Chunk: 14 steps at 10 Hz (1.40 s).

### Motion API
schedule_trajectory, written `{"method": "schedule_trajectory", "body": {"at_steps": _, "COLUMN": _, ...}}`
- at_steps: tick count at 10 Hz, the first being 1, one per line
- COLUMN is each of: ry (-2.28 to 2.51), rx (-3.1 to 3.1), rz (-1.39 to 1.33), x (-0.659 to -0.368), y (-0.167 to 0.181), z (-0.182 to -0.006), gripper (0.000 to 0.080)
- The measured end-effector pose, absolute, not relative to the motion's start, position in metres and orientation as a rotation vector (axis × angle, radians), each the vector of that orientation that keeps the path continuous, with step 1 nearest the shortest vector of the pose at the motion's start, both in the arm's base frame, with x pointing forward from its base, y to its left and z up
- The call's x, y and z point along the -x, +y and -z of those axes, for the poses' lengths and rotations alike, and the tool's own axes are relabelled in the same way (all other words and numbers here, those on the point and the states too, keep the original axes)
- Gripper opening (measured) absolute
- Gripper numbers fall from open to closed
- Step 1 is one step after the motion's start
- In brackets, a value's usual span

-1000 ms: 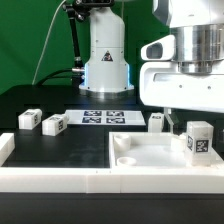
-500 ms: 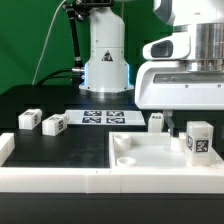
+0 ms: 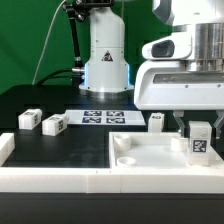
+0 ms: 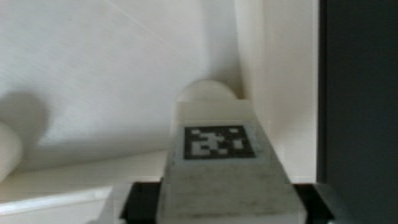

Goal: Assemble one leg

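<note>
In the exterior view, the gripper (image 3: pixel 199 129) is hanging over the panel (image 3: pixel 150 153) at the exterior view's right, its fingers (image 3: pixel 183 126) reaching down on either side of the leg (image 3: pixel 201 139); that leg is standing upright on the panel's near right corner, tag facing the camera; whether the fingers are actually pressing on it I cannot tell from here. Three more legs are lying loose on the black table (image 3: pixel 50 100): two (image 3: pixel 28 121) (image 3: pixel 54 124) well apart from the panel on the exterior view's left, one (image 3: pixel 156 121) just behind the panel's back edge; the marker board (image 3: pixel 103 117) is lying flat between them, beside the robot base (image 3: pixel 107 55).

In the wrist view, the leg (image 4: pixel 217 150) is filling the middle of the picture, tag outward, its far end pointing into the rounded corner socket (image 4: pixel 217 90) of the panel (image 4: pixel 89 60); dark finger pads (image 4: pixel 146 200) are showing at the leg's near end, seemingly clamping it, though the contact itself is blurred.

Judging from this, the leg is sitting at or in its socket, so the placing is looking largely done; whether it is fully seated or screwed home is not showing; seating it firm and letting go are probably what is left.
</note>
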<state>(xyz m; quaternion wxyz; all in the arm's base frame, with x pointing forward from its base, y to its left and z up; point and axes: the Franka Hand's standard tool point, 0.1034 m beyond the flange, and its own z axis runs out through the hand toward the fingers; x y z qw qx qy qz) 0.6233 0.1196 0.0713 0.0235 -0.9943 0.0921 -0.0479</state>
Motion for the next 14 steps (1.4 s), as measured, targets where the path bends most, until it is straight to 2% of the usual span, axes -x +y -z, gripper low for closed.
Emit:
{"method": "schedule_trajectory", "body": {"at_steps": 1, "ry": 0.314, "rx": 3.074, "rz": 0.150, "x": -0.6233, "y": 0.1193, "z": -0.0713, "gripper": 0.0289}}
{"method": "schedule_trajectory", "body": {"at_steps": 10, "ry": 1.732, "rx": 2.460, "rz": 0.133, "x": -0.6200, "y": 0.1191, "z": -0.0712, "gripper": 0.0291}}
{"method": "schedule_trajectory", "body": {"at_steps": 14, "ry": 2.041, "rx": 2.137, "rz": 0.048, "x": -0.6211, "y": 0.1167, "z": -0.0697, "gripper": 0.0294}}
